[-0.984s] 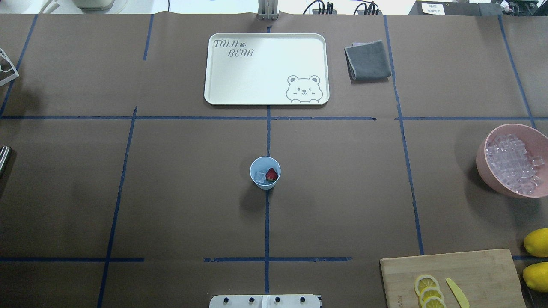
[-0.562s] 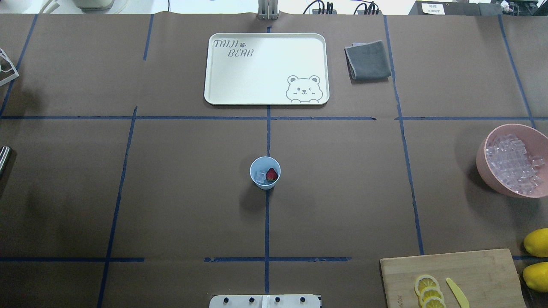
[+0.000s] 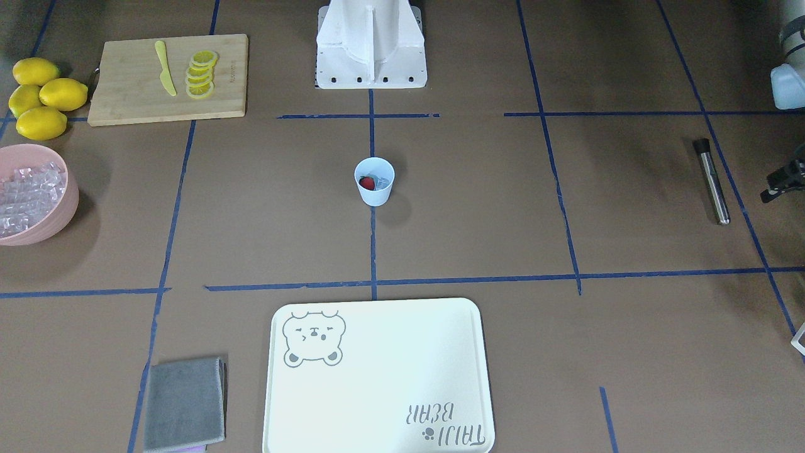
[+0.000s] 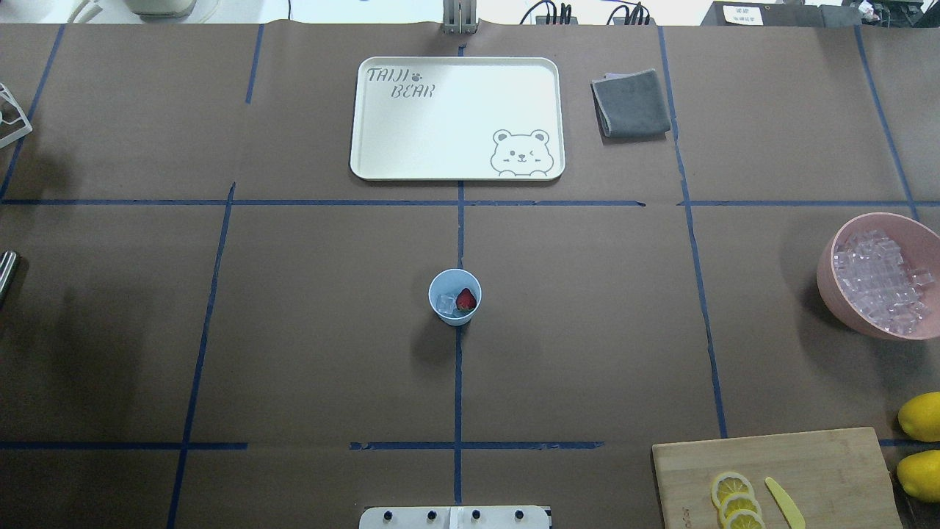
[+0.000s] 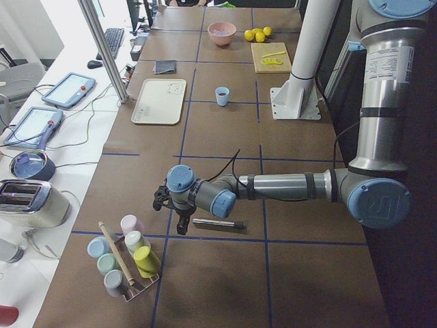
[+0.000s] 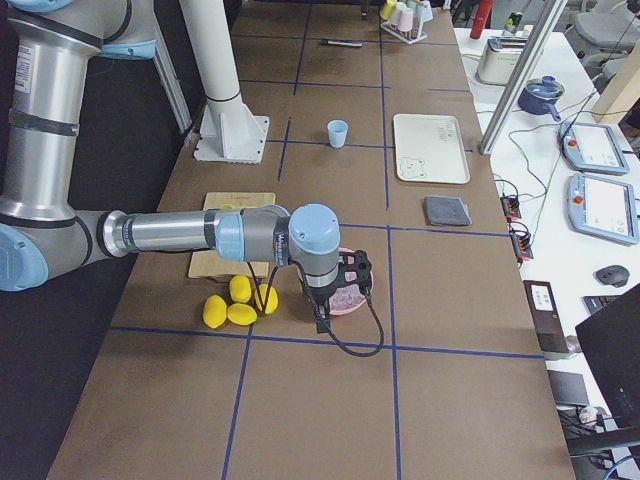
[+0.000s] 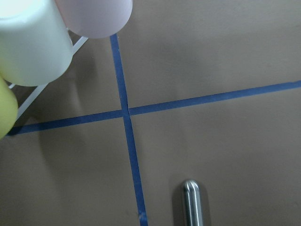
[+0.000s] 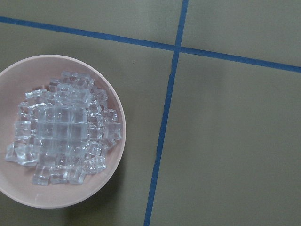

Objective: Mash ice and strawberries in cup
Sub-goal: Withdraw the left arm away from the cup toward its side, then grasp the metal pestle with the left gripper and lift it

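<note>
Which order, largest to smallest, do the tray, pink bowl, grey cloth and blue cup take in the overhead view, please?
1. tray
2. pink bowl, though the frame edge clips it
3. grey cloth
4. cup

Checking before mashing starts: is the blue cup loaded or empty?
Loaded. The upright cup holds a red strawberry beside clear ice; the overhead view shows both inside its rim.

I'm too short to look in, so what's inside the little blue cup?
The cup holds a red strawberry beside clear ice. The cup's bottom beneath them is hidden.
</note>
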